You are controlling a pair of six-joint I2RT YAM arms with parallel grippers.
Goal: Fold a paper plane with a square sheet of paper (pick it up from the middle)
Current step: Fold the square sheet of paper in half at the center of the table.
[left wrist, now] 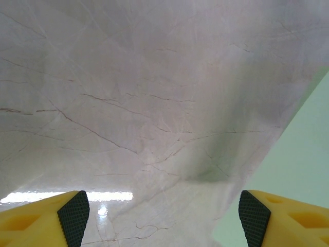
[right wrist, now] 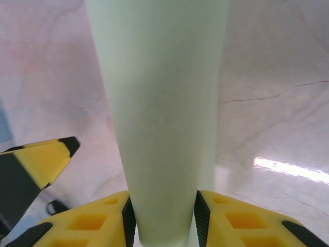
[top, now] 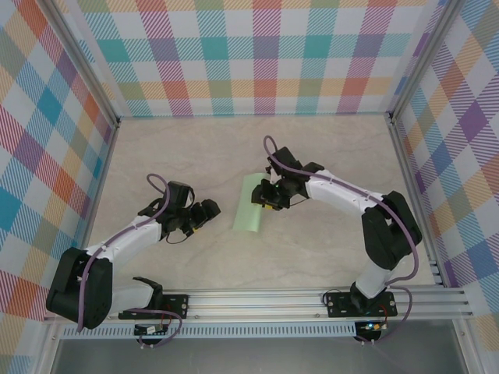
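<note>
The pale-green square sheet of paper lies mid-table, bowed up into a narrow arch. My right gripper is at its right side. In the right wrist view the curved paper runs away from the camera, and my right gripper is shut on it, both black pads pressing its sides. My left gripper rests low just left of the sheet, open. In the left wrist view the left gripper has bare marble between its fingers, and the paper's edge sits by the right fingertip. No paper plane shape is visible.
The marble tabletop is walled by plaid panels on three sides, with an aluminium rail along the near edge. A yellow finger of the left gripper shows at the left of the right wrist view, close to the paper.
</note>
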